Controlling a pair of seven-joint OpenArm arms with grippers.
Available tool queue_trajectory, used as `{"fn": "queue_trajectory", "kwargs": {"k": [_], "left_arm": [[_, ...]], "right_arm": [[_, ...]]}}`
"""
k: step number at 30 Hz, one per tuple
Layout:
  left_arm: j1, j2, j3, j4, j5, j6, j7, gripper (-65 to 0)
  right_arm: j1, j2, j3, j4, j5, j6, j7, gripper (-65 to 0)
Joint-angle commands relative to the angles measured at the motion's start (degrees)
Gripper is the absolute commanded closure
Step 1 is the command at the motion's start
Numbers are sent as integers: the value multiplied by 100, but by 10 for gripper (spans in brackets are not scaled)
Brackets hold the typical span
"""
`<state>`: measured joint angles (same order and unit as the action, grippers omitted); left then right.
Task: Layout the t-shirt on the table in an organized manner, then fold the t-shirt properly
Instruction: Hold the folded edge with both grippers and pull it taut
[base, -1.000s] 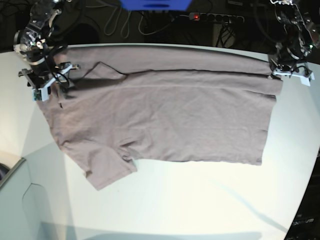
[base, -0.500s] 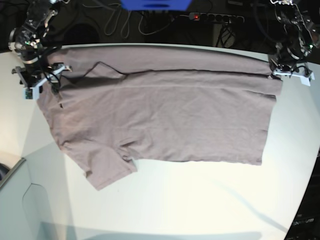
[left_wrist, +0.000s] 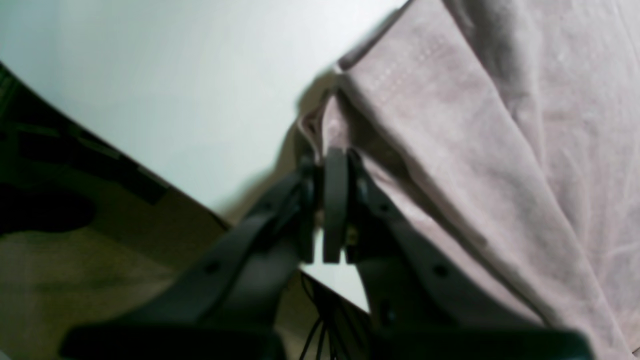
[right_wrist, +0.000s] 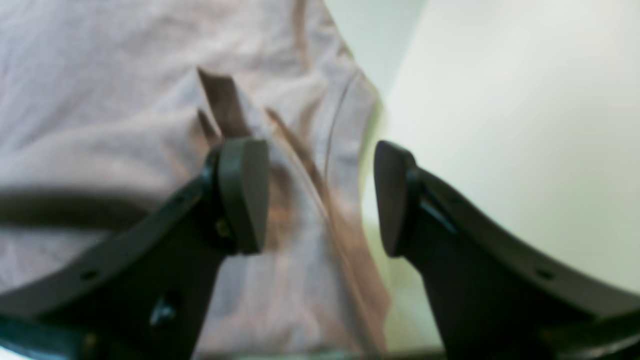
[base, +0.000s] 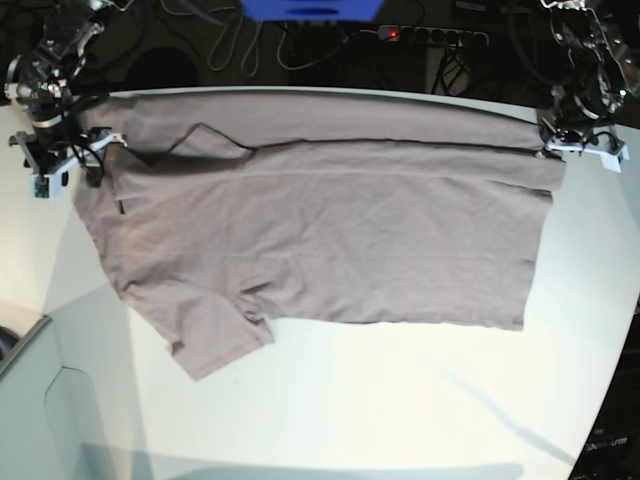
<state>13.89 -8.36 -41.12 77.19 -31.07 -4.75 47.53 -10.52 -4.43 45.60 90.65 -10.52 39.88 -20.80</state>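
The mauve-grey t-shirt (base: 330, 230) lies spread flat on the white table (base: 400, 400), its far strip folded over toward me and one sleeve (base: 215, 335) pointing to the near left. At the shirt's far right corner, my left gripper (base: 580, 145) is shut on the cloth. The left wrist view shows the closed left gripper (left_wrist: 334, 165) pinching the t-shirt (left_wrist: 500, 125) at its edge. My right gripper (base: 72, 160) hangs open at the shirt's far left edge. In the right wrist view the right gripper (right_wrist: 320, 197) is wide open above the t-shirt (right_wrist: 125, 100), with nothing between its fingers.
Behind the table's far edge lie a power strip (base: 430, 35) with a red light, loose cables and a blue object (base: 310, 8). A grey panel (base: 35, 400) sits at the near left. The table's curved edge runs close to both grippers.
My right gripper has drifted left, off the shirt's shoulder area to its outer edge, still open. The left gripper and the shirt have not moved.
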Motion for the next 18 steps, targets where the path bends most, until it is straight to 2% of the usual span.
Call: {"fn": "queue_trajectory", "kwargs": {"k": [1,8,18], "left_arm": [[13,-12,2,4,96,40,140,0],[-4,-4,11,4,96,40,140,0],[-75,-4,11,4,122,40,148,0]], "right_arm": [[-33,51,103,117,55,12,115,-335],[-236,43,473,65,55,12,106,-335],[-359,183,490,-454,55,12,115,-335]]}}
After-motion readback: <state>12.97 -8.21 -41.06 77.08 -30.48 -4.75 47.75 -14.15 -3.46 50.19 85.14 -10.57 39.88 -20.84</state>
